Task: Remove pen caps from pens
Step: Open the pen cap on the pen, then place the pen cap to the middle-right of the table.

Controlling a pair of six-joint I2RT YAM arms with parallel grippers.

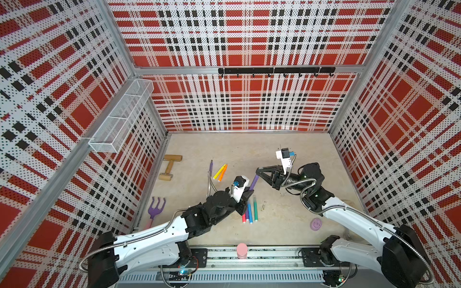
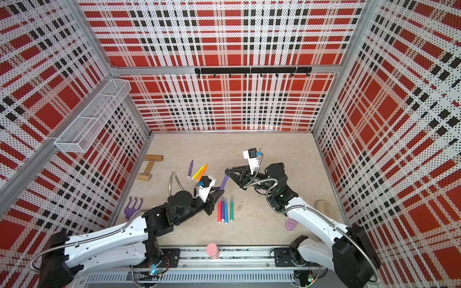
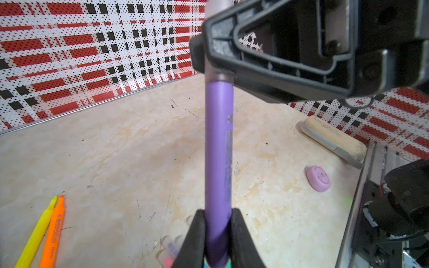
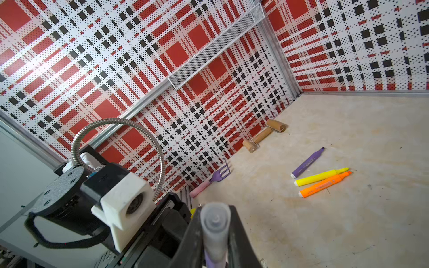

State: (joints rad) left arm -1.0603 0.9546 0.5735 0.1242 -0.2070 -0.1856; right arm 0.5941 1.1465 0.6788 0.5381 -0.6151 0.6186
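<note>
Left gripper (image 3: 218, 222) clenched on barrel of smooth purple pen (image 3: 218, 148), held above mottled beige desk (image 3: 116, 150). Right gripper (image 4: 214, 215) clamped on its translucent lilac pen cap (image 3: 218, 75), cap seated on pen. Chisel-tipped yellow pen (image 4: 320, 177), orange pen (image 4: 325, 184) lie uncapped, side by side. White wire-mesh basket (image 1: 122, 114), three compartments, fixed to side wall.

Bright, even light; wide-angle bowing, blurred close-ups.

The black parallel-jaw left gripper (image 1: 250, 192) clamps the barrel of a slim purple felt pen (image 1: 254, 182). The matching right gripper (image 1: 258, 171) (elbow bent, tips facing the left's) pinches its pale cap (image 4: 214, 229).
</note>
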